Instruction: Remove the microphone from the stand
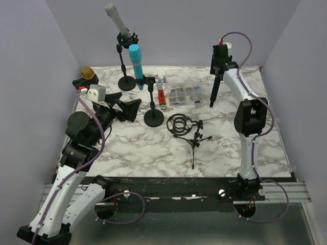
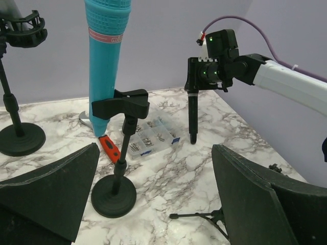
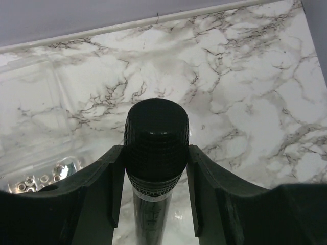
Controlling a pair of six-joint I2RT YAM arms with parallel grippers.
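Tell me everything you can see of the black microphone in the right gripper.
The black microphone has a rounded mesh head and a slim handle. It hangs upright, head up, with the right gripper shut on its head and its handle pointing down at the marble table beside a clear parts box.

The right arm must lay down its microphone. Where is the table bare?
Bare marble: right of the parts box, around the black microphone, and at the front edge left of the tripod stand. Crowded: back left, around the blue microphone and grey microphone.
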